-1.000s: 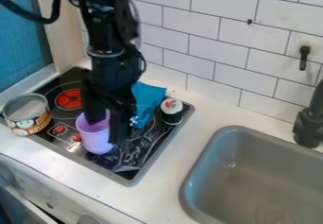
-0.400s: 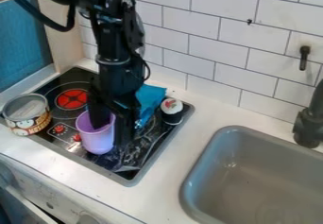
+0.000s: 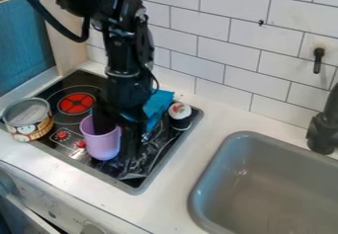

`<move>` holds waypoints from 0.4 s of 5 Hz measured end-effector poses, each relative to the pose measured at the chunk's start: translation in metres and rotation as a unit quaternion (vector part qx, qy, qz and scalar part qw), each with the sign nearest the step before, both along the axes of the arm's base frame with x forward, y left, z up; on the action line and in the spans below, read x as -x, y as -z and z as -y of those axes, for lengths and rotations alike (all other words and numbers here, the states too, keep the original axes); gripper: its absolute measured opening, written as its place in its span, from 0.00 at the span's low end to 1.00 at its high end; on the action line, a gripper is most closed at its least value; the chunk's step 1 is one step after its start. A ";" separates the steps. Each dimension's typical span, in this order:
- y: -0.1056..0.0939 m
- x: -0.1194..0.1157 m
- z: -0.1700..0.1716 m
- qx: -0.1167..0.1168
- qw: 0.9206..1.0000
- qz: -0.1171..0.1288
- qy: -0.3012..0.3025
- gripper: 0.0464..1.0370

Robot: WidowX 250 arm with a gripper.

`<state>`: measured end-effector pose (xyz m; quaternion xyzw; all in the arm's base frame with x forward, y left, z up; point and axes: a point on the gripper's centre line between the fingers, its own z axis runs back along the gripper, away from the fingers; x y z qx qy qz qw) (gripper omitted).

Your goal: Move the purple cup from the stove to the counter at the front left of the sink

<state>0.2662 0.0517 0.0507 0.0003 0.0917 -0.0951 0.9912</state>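
Note:
The black gripper hangs straight down over the stovetop with its fingers apart. One finger dips into the purple cup, and the other stands outside the cup's right side, so the cup's right wall lies between them. Upright on the front part of the black stovetop, the cup is partly covered by the gripper. Behind the gripper lies a blue cloth. A small dark item with a white top rests near the stovetop's right edge.
An open tin can stands at the stovetop's left edge. To the right is a grey sink with a black faucet. A white tiled wall runs behind the counter.
The arm's upper part and wrist have shifted right and the gripper has moved slightly right and down beside the cup. The cup looks unmoved.

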 end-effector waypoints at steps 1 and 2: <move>-0.001 -0.002 -0.003 -0.010 1.000 0.002 -0.006 0.61; -0.002 -0.002 -0.004 -0.015 1.000 0.002 -0.008 0.33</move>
